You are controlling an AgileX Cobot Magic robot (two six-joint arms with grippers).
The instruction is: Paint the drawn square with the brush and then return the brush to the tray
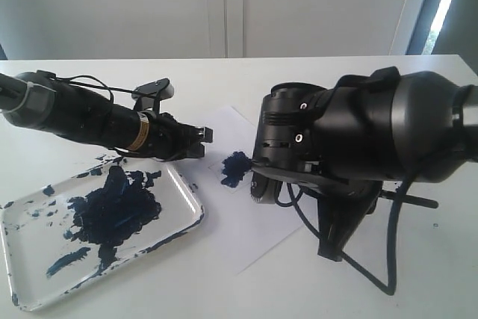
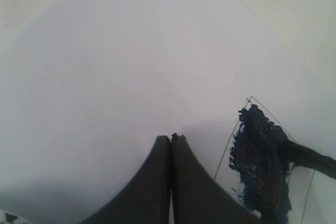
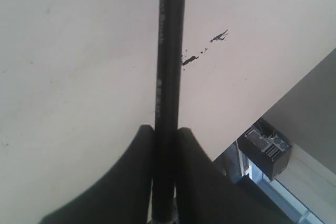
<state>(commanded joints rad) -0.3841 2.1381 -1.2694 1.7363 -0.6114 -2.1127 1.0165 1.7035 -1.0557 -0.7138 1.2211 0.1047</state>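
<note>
The drawn square (image 2: 262, 166) is a thin outline on the white paper, mostly filled with dark blue paint; in the exterior view it is the blot (image 1: 237, 167). The black brush (image 3: 168, 77) runs lengthwise between the fingers of my right gripper (image 3: 165, 129), which is shut on its handle. Its painted end (image 2: 310, 159) lies on the blot. My right arm (image 1: 358, 132) hangs over the paper and hides its fingers. My left gripper (image 2: 171, 137), (image 1: 202, 140) is shut and empty, just left of the square. The tray (image 1: 187, 188), smeared blue, sits front left.
The paper sheet (image 1: 239, 222) lies mid-table between the arms. A black cable (image 1: 373, 274) loops onto the table under my right arm. Small dark specks (image 3: 191, 59) mark the tabletop near its edge (image 3: 262, 114) in the right wrist view.
</note>
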